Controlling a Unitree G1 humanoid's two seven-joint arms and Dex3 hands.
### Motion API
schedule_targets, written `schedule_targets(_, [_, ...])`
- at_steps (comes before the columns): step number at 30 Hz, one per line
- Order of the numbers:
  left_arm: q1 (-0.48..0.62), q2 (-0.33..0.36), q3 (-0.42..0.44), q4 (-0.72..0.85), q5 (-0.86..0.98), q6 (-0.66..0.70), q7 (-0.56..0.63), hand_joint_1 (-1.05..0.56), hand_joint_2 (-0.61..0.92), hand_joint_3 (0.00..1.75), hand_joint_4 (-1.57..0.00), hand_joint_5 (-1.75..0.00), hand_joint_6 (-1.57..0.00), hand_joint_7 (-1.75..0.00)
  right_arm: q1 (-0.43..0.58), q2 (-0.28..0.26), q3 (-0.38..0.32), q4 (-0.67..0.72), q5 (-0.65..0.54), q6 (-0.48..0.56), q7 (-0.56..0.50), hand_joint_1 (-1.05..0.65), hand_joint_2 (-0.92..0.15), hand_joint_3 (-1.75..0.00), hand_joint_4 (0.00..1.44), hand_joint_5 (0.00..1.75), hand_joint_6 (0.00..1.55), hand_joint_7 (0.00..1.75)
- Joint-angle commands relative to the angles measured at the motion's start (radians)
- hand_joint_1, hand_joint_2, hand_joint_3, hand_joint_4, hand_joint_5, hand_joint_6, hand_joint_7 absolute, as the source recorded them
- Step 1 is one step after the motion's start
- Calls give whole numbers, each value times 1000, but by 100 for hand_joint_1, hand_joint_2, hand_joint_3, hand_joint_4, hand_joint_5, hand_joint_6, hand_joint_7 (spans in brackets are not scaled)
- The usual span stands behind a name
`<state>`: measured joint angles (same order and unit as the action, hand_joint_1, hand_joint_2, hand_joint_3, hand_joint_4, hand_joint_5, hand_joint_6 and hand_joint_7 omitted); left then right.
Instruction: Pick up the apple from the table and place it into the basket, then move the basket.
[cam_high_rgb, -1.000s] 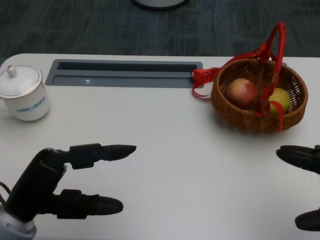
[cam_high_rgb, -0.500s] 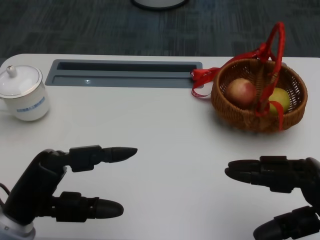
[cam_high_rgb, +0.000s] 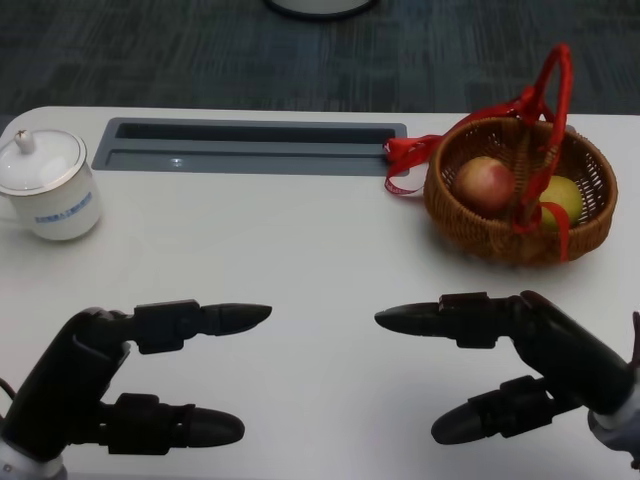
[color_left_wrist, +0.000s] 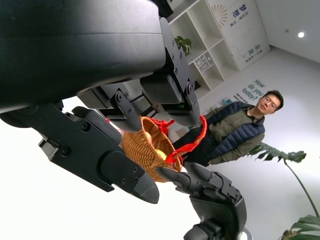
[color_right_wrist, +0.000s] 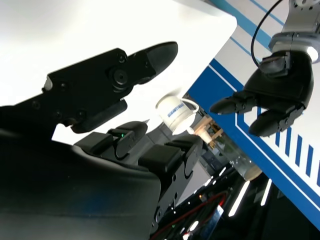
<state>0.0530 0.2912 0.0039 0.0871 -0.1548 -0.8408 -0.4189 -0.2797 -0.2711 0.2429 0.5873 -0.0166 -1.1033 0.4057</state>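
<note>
I see the broad white table (cam_high_rgb: 300, 260) filling the head view, its far edge rounded at the corner and a long grey recessed tray (cam_high_rgb: 250, 146) set along that side. My left hand (cam_high_rgb: 110, 380) hangs low over the near left of the table, fingers spread and pointing inward, holding nothing. My right hand (cam_high_rgb: 520, 365) mirrors it at the near right, fingers apart and empty too. Bare tabletop lies between the two hands and on up to the basket.

The round brown wicker basket (cam_high_rgb: 515, 190) with its red ribbon-wrapped handle sits at the far right, near the table's right edge. The reddish apple (cam_high_rgb: 485, 184) lies inside it, beside a yellow-green fruit (cam_high_rgb: 560, 198). A white lidded ceramic mug (cam_high_rgb: 48, 187) stands at the far left, well apart from everything.

The left wrist view adds what the head view lacks: a person in a dark padded jacket (color_left_wrist: 235, 132) beyond the basket (color_left_wrist: 147, 147), plus shelving and a plant. The right wrist view shows the mug (color_right_wrist: 176, 112) and my left hand (color_right_wrist: 270, 95) from the other side.
</note>
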Motion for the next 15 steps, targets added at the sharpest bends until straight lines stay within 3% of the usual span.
schedule_targets(1, [5,25,12,-1,1,-6,-11,-40,68,0,-90,0,-81,0,-46,13,-3,66,12,-6,22,-38,-75,0,63,0,58,0])
schedule_targets(15, [-1,39,23,15,-7,-2,-11,-38,68,0,-90,0,-81,0,-123,49,-35,198,-54,-59,-14,-37,-73,0,63,1,57,0])
